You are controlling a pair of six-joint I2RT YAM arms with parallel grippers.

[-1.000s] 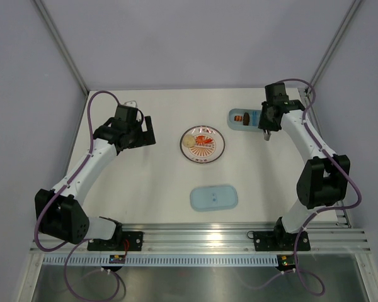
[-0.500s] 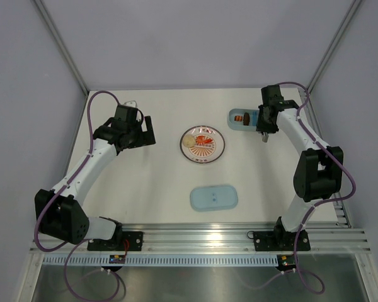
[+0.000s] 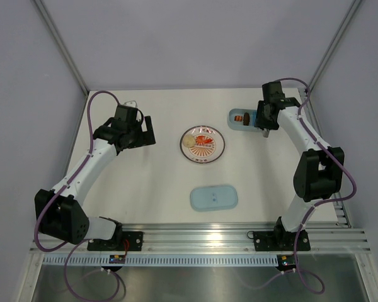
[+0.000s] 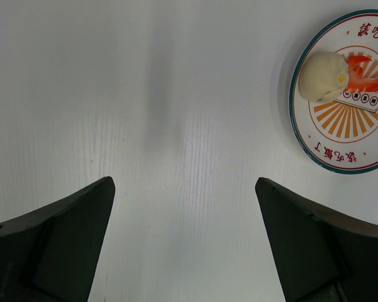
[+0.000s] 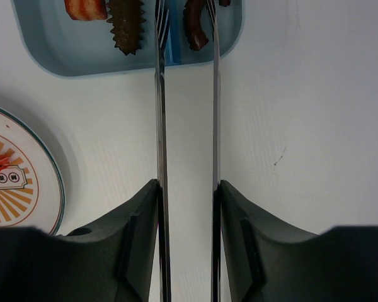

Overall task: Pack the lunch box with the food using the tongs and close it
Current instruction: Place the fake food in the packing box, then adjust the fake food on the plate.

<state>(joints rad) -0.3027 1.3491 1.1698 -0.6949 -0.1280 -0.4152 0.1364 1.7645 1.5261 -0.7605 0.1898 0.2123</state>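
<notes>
The pale-blue lunch box [image 3: 240, 118] [image 5: 63, 60] lies at the far right of the table. Food lies in it: a red-orange piece [image 5: 85, 9], a spiky dark brown piece [image 5: 126, 25] and a curved dark piece [image 5: 195, 30]. My right gripper [image 3: 265, 121] [image 5: 188, 189] is shut on the silvery tongs [image 5: 160, 126], a finger against each arm. The tongs' tips reach over the box's right half, spread apart with the curved dark piece between them. My left gripper [image 3: 148, 132] [image 4: 184, 182] hangs open above bare table, left of the plate.
The round sunburst plate [image 3: 202, 151] [image 4: 365, 148] [image 5: 12, 189] sits mid-table with a white bun [image 4: 324, 75] and a red-orange shrimp piece [image 4: 365, 72] on it. The flat pale-blue lid [image 3: 213, 197] lies nearer the arms' bases. Frame posts stand at the table's far corners.
My right wrist has shifted a little toward the far end of the lunch box. The left arm has not moved.
</notes>
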